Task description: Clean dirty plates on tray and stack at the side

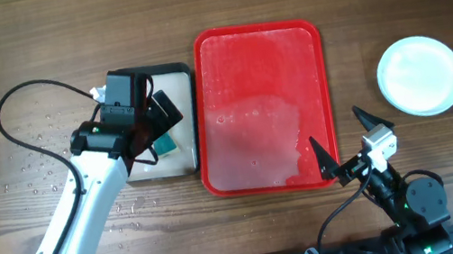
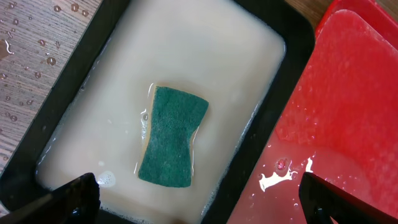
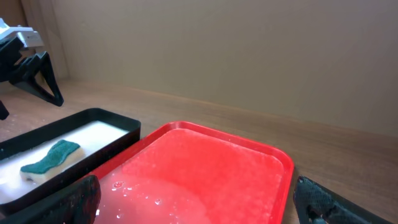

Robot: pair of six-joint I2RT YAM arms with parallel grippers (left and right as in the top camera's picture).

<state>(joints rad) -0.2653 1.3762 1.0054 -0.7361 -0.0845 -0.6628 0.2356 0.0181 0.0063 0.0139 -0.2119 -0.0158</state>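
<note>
Middle of the wooden table (image 1: 30, 39): the tray (image 1: 257, 58), red, wet, filmed with water and suds. Right of the tray and well apart from it: a white plate (image 1: 420, 75), clean on its upper face. Cannot tell the count of plates stacked there.

Off the tray's near right corner: the right gripper (image 1: 344, 137), released, fingers (image 1: 320, 156) splayed wide, holding nothing. One fingertip over the tray's right edge in the overhead view, the other outside it. White plate farther right of both fingers, well apart from them.

Just beside the tray's left edge: a black-rimmed tray (image 2: 295, 68) of cloudy cream water, with a green sponge (image 2: 172, 137) lying in it. Above that, the left gripper (image 2: 199, 180), likewise released, fingertips (image 2: 78, 196) far apart, both over the black-rimmed tray. Sponge between and beyond them, untouched. White plate nowhere near these fingers, away past the tray's right side.

Left of the black-rimmed tray: water drops (image 1: 32, 162) on the wood.
</note>
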